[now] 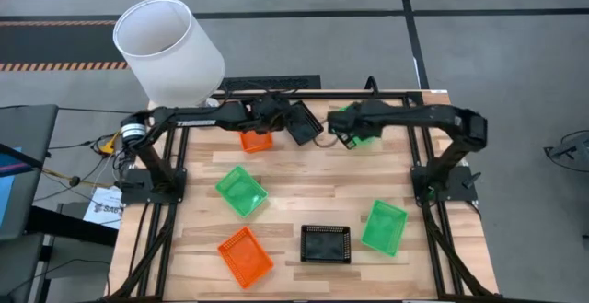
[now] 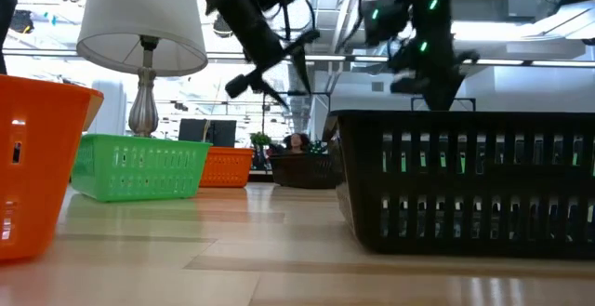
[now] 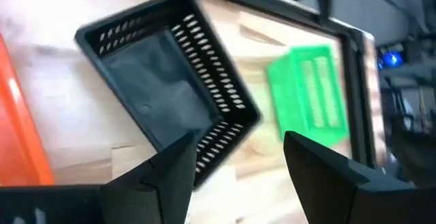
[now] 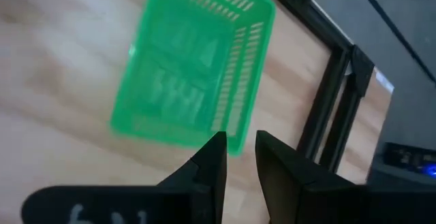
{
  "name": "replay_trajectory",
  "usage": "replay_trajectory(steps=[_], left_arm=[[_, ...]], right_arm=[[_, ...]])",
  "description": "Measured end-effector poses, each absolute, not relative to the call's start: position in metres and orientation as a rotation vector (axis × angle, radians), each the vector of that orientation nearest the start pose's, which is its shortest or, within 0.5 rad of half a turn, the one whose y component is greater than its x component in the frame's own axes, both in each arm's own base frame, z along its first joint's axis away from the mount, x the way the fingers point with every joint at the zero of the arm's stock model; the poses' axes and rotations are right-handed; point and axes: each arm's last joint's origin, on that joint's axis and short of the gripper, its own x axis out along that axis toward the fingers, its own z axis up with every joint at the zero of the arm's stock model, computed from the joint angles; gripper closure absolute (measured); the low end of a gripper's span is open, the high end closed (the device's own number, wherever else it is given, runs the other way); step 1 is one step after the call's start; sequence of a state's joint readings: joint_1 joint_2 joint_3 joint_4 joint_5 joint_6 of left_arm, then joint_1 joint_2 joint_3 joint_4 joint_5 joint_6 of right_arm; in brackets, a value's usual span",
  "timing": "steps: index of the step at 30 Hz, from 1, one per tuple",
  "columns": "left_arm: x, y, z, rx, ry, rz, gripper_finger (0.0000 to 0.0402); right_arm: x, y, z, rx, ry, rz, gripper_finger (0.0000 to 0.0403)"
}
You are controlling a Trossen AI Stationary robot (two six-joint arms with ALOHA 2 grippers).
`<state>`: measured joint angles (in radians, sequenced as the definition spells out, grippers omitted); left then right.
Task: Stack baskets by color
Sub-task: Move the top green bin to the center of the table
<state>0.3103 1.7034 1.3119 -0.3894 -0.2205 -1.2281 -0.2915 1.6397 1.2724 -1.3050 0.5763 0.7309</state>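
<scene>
From above, the left gripper [image 1: 293,123] hangs wide and empty over a black basket [image 1: 302,122] near the worktop's far edge, beside an orange basket [image 1: 256,140], while the right gripper [image 1: 342,130], narrowed on nothing, hovers by a green basket [image 1: 363,126]; in the low view, another black basket [image 2: 469,180] blocks the right.

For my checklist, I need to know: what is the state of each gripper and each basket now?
Left gripper: open, empty, above far black basket.
Right gripper: shut, empty, above far green basket.
Far black basket: lying free.
Far green basket: lying free.
Far orange basket: partly hidden.
Near orange basket, near black basket, middle green basket, right green basket: separate, unstacked.
</scene>
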Motion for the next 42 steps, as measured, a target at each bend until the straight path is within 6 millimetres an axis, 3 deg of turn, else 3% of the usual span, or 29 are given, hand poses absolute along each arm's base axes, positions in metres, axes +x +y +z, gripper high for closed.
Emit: replay_trajectory(steps=[6, 14, 25, 38, 42], left_arm=[[0.333, 0.097, 0.298, -1.014, 0.400, 0.805, 0.0193], [0.300, 0.056, 0.339, -0.820, 0.415, 0.723, 0.0193], [0.262, 0.027, 0.351, -0.709, 0.492, 0.817, 0.0193], [0.255, 0.007, 0.355, -0.709, 0.505, 0.761, 0.0193], [0.255, -0.003, 0.355, -0.702, 0.517, 0.725, 0.0193]], right_arm=[[0.265, -0.135, 0.224, 0.287, 1.417, -1.185, 0.0301], [0.266, -0.158, 0.217, 0.372, 1.401, -1.077, 0.0301], [0.269, -0.161, 0.217, 0.377, 1.375, -1.037, 0.0301], [0.274, -0.165, 0.217, 0.427, 1.313, -1.005, 0.0301], [0.269, -0.163, 0.206, 0.441, 1.342, -1.004, 0.0301]])
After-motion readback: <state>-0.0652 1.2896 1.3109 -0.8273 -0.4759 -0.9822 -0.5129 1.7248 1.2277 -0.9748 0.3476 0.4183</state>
